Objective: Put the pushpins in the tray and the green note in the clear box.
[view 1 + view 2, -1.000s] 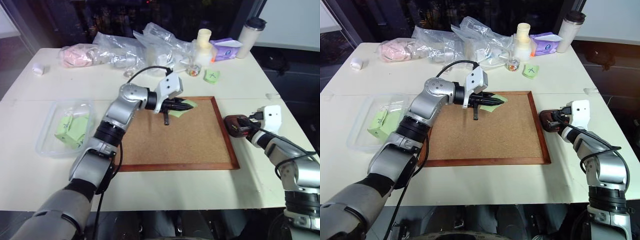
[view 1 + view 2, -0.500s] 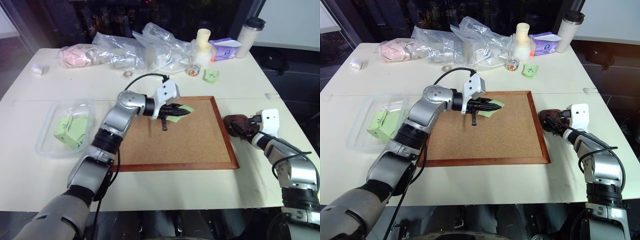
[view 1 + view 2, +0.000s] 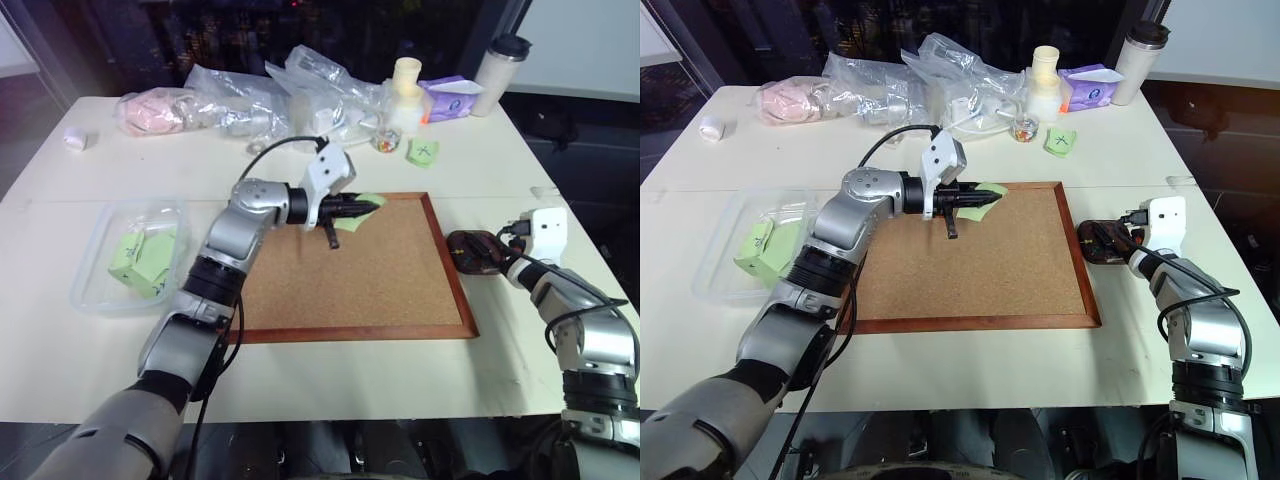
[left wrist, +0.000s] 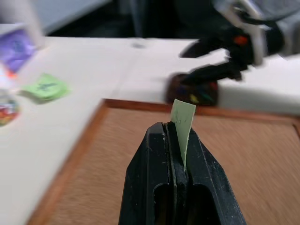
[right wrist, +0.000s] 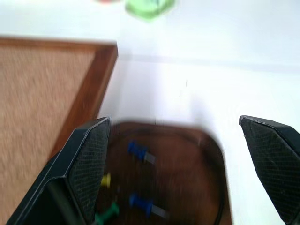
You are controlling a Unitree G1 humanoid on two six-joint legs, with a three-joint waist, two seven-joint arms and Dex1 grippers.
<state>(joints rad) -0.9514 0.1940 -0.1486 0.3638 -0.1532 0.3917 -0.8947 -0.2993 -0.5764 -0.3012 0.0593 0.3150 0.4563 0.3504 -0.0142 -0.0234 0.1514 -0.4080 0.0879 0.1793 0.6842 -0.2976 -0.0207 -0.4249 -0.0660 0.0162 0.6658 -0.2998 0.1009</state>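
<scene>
Green note point(image 4: 182, 123) pinched edge-on in the left gripper point(image 4: 178, 136), jaws clamped, held above the far edge of the corkboard point(image 3: 380, 290). Right gripper point(image 5: 176, 154) spread wide, nothing in it, hovering over the tray point(image 5: 206, 154) with pushpins point(image 5: 140, 152) inside, on the desk point(image 3: 300, 375) beside the board's right frame. Next, I'd say: carry the note left to the clear box point(image 3: 95, 250), keep the pinch firm, clear the rim, release low so it doesn't flutter out.
</scene>
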